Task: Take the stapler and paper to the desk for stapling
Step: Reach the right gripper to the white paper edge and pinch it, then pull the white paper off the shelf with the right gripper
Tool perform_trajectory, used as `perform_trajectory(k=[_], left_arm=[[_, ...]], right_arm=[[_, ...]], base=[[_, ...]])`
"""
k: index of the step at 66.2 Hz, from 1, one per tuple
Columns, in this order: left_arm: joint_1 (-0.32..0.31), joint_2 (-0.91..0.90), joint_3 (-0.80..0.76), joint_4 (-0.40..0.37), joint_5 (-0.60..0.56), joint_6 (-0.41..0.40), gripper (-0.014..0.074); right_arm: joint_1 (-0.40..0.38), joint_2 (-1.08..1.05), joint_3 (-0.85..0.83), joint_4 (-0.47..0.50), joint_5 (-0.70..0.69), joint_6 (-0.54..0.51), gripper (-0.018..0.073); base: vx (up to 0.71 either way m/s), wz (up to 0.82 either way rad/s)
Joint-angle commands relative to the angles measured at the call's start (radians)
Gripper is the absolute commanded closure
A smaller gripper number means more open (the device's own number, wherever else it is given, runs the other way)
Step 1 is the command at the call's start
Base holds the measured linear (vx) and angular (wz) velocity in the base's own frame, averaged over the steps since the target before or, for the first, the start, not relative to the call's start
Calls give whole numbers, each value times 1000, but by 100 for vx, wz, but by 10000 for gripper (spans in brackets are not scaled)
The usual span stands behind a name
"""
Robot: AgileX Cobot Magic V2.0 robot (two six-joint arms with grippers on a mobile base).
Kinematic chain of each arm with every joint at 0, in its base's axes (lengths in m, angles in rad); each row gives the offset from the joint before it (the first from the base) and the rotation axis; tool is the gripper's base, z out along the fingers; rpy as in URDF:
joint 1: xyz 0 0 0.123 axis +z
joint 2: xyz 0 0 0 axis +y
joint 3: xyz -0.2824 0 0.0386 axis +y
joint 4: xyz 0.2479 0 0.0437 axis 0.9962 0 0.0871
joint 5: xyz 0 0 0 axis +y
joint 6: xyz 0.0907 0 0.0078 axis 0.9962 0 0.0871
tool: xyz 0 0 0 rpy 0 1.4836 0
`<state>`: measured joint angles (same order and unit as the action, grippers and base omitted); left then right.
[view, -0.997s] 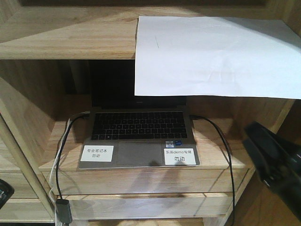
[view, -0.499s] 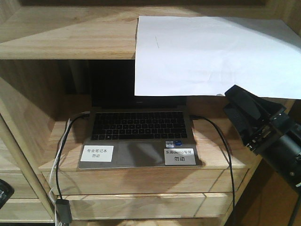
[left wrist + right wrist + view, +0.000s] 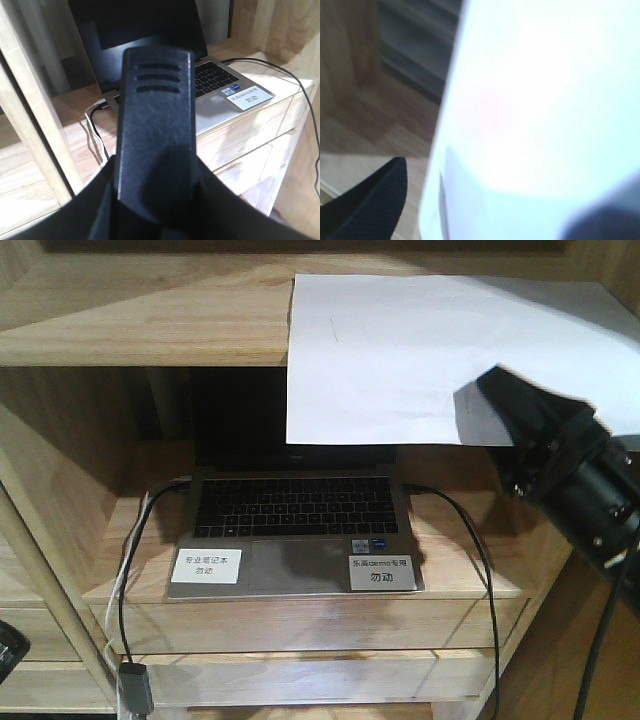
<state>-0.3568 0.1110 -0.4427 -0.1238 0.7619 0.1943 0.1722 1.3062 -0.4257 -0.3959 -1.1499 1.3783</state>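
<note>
**Fig. — Right claw at the overhanging paper; front + wrist views.**
The paper (image 3: 400, 350) lies on the upper shelf (image 3: 150, 310), its front part hanging over the edge, in front of the dark screen of the open laptop (image 3: 300, 510) on the shelf below. The right claw (image 3: 497, 400) sits before the sheet's lower right corner — jaws apart. In the wrist view one dark finger (image 3: 372, 200) shows left of the sheet's edge, w/ a blurred dark shape at lower right; contact w/ the paper can't be told. The left claw (image 3: 156, 70) hangs low at the left, facing the laptop; jaws together.
</note>
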Motion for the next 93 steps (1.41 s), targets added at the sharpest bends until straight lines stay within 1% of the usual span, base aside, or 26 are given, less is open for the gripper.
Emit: perform_trajectory(k=[1, 6, 10, 15, 17, 18, 21, 24, 31, 39, 43, 49, 63, 71, 79, 93], left_arm=[[-3, 11, -28, -13, -117, -2, 603], [-3, 11, -28, -13, -117, -2, 603], [-3, 11, -28, -13, -117, -2, 603], [-3, 11, -28, -13, -117, -2, 603], [-3, 11, -28, -13, -117, -2, 603], [-3, 11, -28, -13, -117, -2, 603], [-3, 11, -28, -13, -117, -2, 603], [-3, 11, -28, -13, -117, -2, 603], [-3, 11, -28, -13, -117, -2, 603], [-3, 11, -28, -13, -117, -2, 603], [-3, 11, -28, -13, -117, -2, 603], [-3, 11, -28, -13, -117, -2, 603], [-3, 11, -28, -13, -117, -2, 603], [-3, 11, -28, -13, -117, -2, 603], [-3, 11, -28, -13, -117, -2, 603], [-3, 11, -28, -13, -117, -2, 603]], right_arm=[[10, -17, -43, 45, -195, -16, 31], [10, -17, -49, 48, -195, -16, 95], [10, -17, -49, 50, -195, -13, 194], [10, -17, -48, 44, -195, 16, 363], [10, -17, -48, 34, -195, 41, 431], [10, -17, -48, 30, -195, 52, 483], [10, -22, -46, 17, -195, 84, 578], [10, -34, -43, 7, -195, 101, 575], [12, -84, -29, 7, -195, 94, 571], [12, -185, 13, 13, -179, 58, 570], [12, -259, 64, 36, -149, 33, 569], [12, -355, 133, 82, -93, 23, 568], [12, -571, 333, 132, 54, 26, 566], [12, -650, 412, 155, 118, 53, 566], [12, -693, 458, 157, 129, 69, 566], [12, -739, 458, 90, 127, 89, 564]], base=[[0, 0], [0, 0], [0, 0], [0, 0], [0, 0], [0, 0], [0, 0], [0, 0], [0, 0], [0, 0], [0, 0], [0, 0], [0, 0], [0, 0], [0, 0], [0, 0]])
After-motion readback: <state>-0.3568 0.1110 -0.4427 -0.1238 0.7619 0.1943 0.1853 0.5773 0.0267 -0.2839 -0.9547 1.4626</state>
